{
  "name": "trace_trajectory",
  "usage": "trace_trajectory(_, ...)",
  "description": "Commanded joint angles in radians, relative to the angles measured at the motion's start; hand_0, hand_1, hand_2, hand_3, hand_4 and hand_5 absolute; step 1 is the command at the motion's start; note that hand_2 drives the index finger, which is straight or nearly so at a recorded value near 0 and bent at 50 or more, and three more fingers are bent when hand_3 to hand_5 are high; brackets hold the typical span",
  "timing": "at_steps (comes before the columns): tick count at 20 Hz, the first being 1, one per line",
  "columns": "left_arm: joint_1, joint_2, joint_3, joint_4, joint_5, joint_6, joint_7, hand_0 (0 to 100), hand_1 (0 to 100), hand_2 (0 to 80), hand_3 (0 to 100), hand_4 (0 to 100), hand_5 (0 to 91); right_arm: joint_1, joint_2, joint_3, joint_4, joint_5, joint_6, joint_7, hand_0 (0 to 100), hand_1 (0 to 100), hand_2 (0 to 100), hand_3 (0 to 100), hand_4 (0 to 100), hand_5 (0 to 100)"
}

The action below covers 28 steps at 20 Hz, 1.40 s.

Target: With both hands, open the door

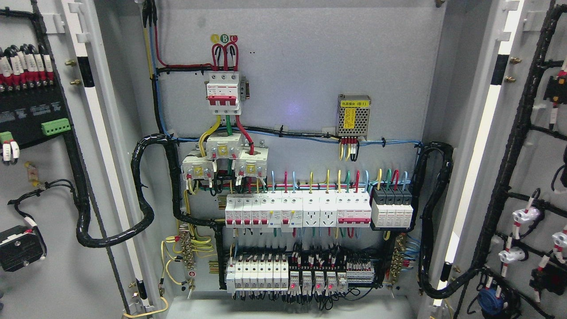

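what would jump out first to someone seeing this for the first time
The open cabinet fills the view, both doors swung wide: the left door and right door show their wired insides. At upper centre sits a white breaker with red levers, fed by red looped wires. Lower down, rows of white switches run across, under a fan of coloured wires, and thick black cable bundles curve along both sides. No robot hands show.

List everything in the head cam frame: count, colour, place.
left door: 1, grey, swung open at left, wiring on its inner face
right door: 1, grey, swung open at right, wiring on its inner face
main breaker: 1, white and red, upper centre-left of back panel
power supply: 1, metal mesh with yellow label, upper right of panel
breaker row: 1 row, white, mid panel
cable loom: 1, black, looping from left door into cabinet
robot hands: none in view
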Motion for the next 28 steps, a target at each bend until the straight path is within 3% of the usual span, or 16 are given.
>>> trace_trajectory(1, 0.03, -0.007, -0.011, -0.075, -0.001, -0.001, -0.004, 0, 0, 0.0, 0, 0, 0.0, -0.002, -0.006, 0.112, -0.028, 0.008, 0.0, 0.002, 0, 0, 0, 0, 0, 0)
trace_trajectory(4, 0.048, -0.007, -0.011, -0.098, -0.001, -0.001, -0.004, 0, 0, 0.0, 0, 0, 0.0, -0.002, -0.007, 0.152, -0.028, 0.011, 0.0, 0.008, 0, 0, 0, 0, 0, 0)
trace_trajectory(8, 0.071, -0.01, -0.011, -0.121, -0.002, -0.001, -0.006, 0, 0, 0.0, 0, 0, 0.0, -0.002, -0.037, 0.224, -0.028, 0.013, 0.0, 0.008, 0, 0, 0, 0, 0, 0)
trace_trajectory(13, 0.119, -0.013, -0.02, -0.15, -0.007, -0.001, -0.007, 0, 0, 0.0, 0, 0, 0.0, -0.004, -0.037, 0.318, -0.017, 0.04, 0.001, 0.008, 0, 0, 0, 0, 0, 0)
trace_trajectory(19, 0.136, -0.073, -0.143, -0.141, -0.025, 0.008, -0.009, 0, 0, 0.0, 0, 0, 0.0, -0.005, -0.029, 0.35, 0.009, 0.113, 0.004, 0.007, 0, 0, 0, 0, 0, 0)
trace_trajectory(22, 0.143, -0.121, -0.207, -0.133, -0.091, 0.008, -0.009, 0, 0, 0.0, 0, 0, 0.0, -0.005, -0.024, 0.381, 0.053, 0.113, 0.003, 0.007, 0, 0, 0, 0, 0, 0)
trace_trajectory(28, 0.162, -0.185, -0.299, -0.071, -0.14, 0.027, -0.009, 0, 0, 0.0, 0, 0, 0.0, -0.013, -0.018, 0.437, 0.193, 0.119, 0.003, 0.007, 0, 0, 0, 0, 0, 0)
